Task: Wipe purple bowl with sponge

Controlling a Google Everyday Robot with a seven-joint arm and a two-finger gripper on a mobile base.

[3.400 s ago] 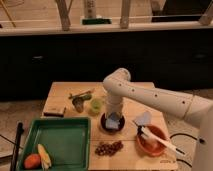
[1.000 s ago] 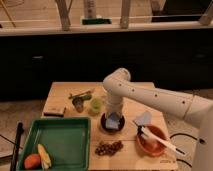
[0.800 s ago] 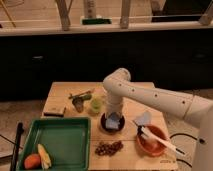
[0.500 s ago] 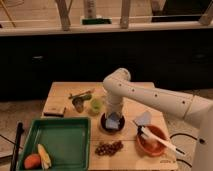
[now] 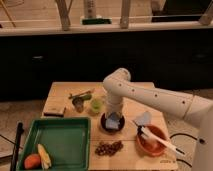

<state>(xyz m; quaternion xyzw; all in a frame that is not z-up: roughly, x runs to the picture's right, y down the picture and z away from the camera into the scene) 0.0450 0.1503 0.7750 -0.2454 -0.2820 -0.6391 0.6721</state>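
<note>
Camera view: gripper (image 5: 114,120) hangs above the purple bowl (image 5: 113,123) at mid-table, over a pale blue sponge (image 5: 116,121); its grip I cannot tell. Pressing hard sideways could slide the bowl into the grapes (image 5: 109,148).

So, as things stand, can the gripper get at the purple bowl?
Probably yes. The gripper is already just above the purple bowl with the bluish sponge, and nothing stands between them; the green cup and the grapes sit off to the sides.
</note>
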